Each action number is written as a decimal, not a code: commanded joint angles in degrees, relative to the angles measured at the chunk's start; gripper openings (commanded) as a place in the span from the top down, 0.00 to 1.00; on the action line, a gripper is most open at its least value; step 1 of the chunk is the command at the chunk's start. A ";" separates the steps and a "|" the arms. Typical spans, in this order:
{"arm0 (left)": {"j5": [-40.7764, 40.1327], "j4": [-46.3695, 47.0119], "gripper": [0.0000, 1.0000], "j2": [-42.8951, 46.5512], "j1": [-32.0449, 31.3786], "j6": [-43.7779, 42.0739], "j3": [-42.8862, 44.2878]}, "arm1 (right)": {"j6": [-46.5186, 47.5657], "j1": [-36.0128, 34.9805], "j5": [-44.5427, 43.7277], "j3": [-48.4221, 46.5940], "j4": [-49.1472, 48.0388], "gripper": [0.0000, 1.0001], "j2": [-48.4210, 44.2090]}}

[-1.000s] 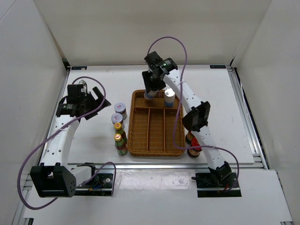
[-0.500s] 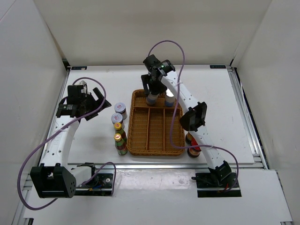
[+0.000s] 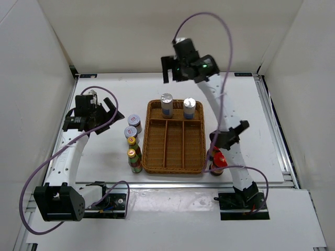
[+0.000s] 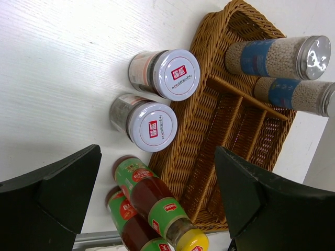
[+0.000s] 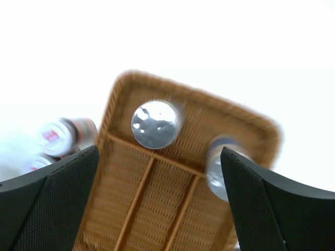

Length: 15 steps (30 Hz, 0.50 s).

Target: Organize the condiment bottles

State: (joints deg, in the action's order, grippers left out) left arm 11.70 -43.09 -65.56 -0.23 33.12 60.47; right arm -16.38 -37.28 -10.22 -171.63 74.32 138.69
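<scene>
Top external view: at the left, the left gripper hangs over the white table, beside the bottles and touching none of them. In the left wrist view its fingers are spread wide, with nothing between them.

Just right of it, a row of four bottles stands on the table along the left side of the wicker tray. The two grey-lidded jars are at the far end, close together. The two green bottles with yellow caps are at the near end, just beside the tray's left rim.

Inside the tray, the two silver-capped cylinders stand upright side by side in the far crosswise compartment. The three long compartments nearer the arms hold nothing.

Right of centre, the right gripper is raised high near the table's far edge, well apart from the cylinders. The right wrist view, which is blurred, shows its fingers wide apart and holding nothing, with the cylinder caps below.

At the tray's near right corner, the red-capped bottles stand on the table, partly hidden by the right arm, so they cannot be counted for certain.
</scene>
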 commanded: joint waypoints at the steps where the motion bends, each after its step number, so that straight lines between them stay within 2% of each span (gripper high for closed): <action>1: 1.04 0.38 0.00 1.58 -0.30 1.06 -0.26 | 2.32 0.01 -10.15 -4.15 -5.15 0.00 -12.64; 4: 1.04 0.38 0.00 1.58 -0.30 1.67 -1.66 | 0.39 1.23 -22.54 -4.15 3.60 0.00 -13.27; 5: 1.04 0.99 0.00 1.58 -0.30 1.68 -2.19 | -2.57 2.55 -24.22 -4.93 11.55 0.00 -12.75; 7: 1.04 0.99 0.00 1.58 -0.30 2.38 -3.77 | -6.72 5.44 -25.03 -5.56 19.51 0.00 -11.25; 8: 1.04 1.77 0.00 2.18 -0.30 2.38 -3.78 | -5.43 5.46 -18.85 7.58 19.02 0.00 -13.25; 11: 1.04 2.31 0.00 2.72 -0.30 2.91 -5.27 | -12.78 5.99 -19.84 24.89 19.02 0.00 -23.87; 12: 0.43 2.31 0.00 2.72 -0.30 2.91 -5.27 | -16.28 6.51 -19.84 34.77 18.32 0.00 -26.17; 15: -0.10 2.31 0.00 3.25 -0.30 2.38 -5.27 | -16.31 9.49 -15.99 51.26 8.41 0.00 -36.98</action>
State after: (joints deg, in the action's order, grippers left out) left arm 12.01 -41.98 -65.08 -0.23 35.42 55.00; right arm -27.83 -29.69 -28.25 -130.47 73.56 109.67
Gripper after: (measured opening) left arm 0.998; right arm 0.998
